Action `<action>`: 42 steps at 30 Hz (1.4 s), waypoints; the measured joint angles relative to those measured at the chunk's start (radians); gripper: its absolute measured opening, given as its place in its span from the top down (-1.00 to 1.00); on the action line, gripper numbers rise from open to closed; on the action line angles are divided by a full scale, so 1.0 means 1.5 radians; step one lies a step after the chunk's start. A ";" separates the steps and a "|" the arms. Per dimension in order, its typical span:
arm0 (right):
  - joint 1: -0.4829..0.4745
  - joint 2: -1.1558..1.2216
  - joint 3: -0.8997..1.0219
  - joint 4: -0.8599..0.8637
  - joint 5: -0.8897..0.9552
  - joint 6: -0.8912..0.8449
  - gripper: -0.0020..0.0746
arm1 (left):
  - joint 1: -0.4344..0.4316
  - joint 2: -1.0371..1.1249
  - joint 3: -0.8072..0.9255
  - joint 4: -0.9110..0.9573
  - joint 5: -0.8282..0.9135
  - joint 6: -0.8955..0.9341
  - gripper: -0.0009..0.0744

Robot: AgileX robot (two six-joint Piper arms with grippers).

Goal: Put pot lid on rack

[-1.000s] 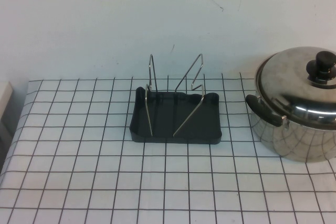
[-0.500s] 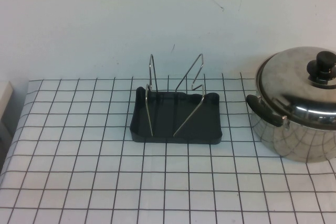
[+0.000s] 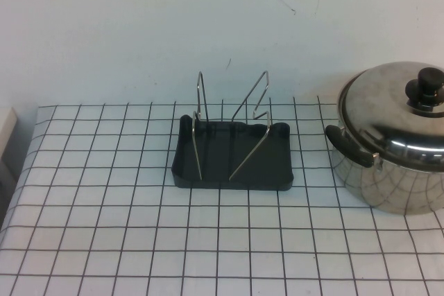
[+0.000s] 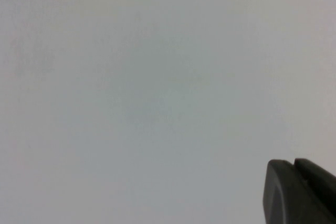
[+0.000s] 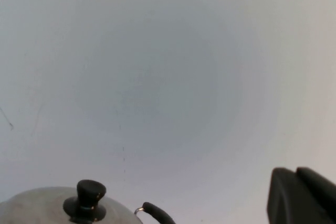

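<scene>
Opening state of the lid-transfer task. The pot lid [image 3: 392, 105] sits closed on the steel pot [image 3: 388, 171] at the right edge of the high view; its black knob [image 3: 424, 88] points up. The rack [image 3: 232, 154] stands at frame centre on the gridded counter [image 3: 104, 240], its two wire loops [image 3: 232, 126] upright and vacant. Neither arm enters the high view. The left pincer [image 4: 299, 192], closed and holding nothing, faces a blank wall. The right pincer [image 5: 302, 195], likewise closed and empty, hangs back from the pot. Judged best practice: open the right pincer first, descend squarely over the knob, lift straight up, then tilt the lid edge-on into the slot between the loops.
</scene>
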 joint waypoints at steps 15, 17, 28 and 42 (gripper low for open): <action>0.000 0.209 -0.125 -0.025 -0.052 0.088 0.95 | 0.000 -0.002 -0.038 0.019 0.082 -0.036 0.98; 0.000 0.258 -0.125 -0.032 -0.083 0.104 0.95 | 0.000 -0.002 -0.028 0.019 0.075 -0.036 0.98; 0.000 0.590 -0.155 -0.346 -0.471 0.205 0.95 | 0.000 -0.002 -0.014 0.020 0.051 -0.035 0.98; 0.000 0.923 -0.273 -0.244 -0.489 0.286 0.86 | 0.000 -0.002 -0.012 0.020 0.051 -0.035 0.98</action>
